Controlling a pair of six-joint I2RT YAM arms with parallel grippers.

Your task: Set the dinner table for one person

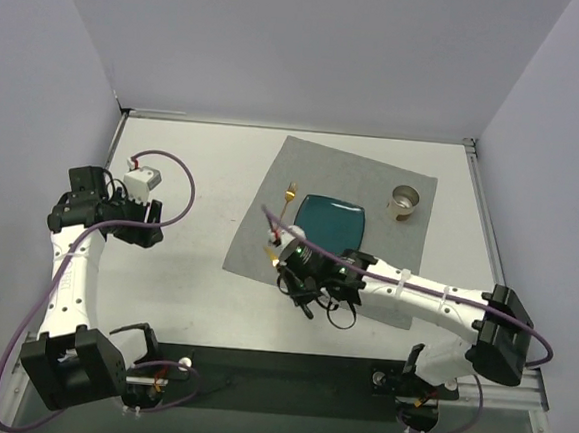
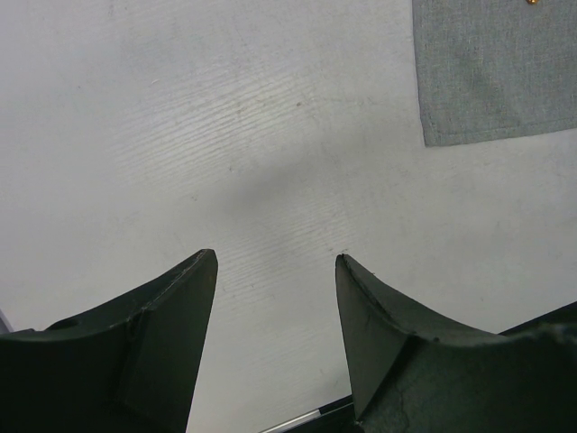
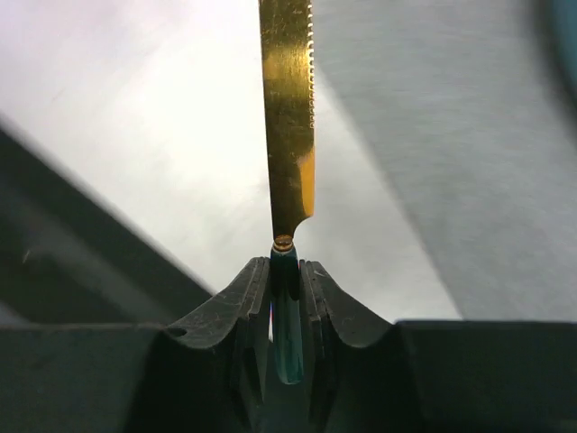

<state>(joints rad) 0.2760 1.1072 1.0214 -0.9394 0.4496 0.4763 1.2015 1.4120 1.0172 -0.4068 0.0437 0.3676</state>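
Note:
The white dinner table (image 1: 183, 288) carries a grey cloth placemat (image 1: 323, 179) with a square teal plate (image 1: 331, 221) on it. My right gripper (image 1: 284, 262) is at the placemat's near left edge, just in front of the plate. It is shut on the teal handle of a knife (image 3: 287, 307), whose gold serrated blade (image 3: 288, 117) points away from the fingers. A second gold utensil (image 1: 290, 193) lies on the placemat left of the plate. My left gripper (image 2: 275, 262) is open and empty over bare table, well left of the placemat (image 2: 496, 72).
A small metal cup (image 1: 405, 201) stands on the placemat's far right corner. Metal rails edge the table, with a black strip (image 1: 287, 372) along the near side by the arm bases. Grey walls close in the back and sides.

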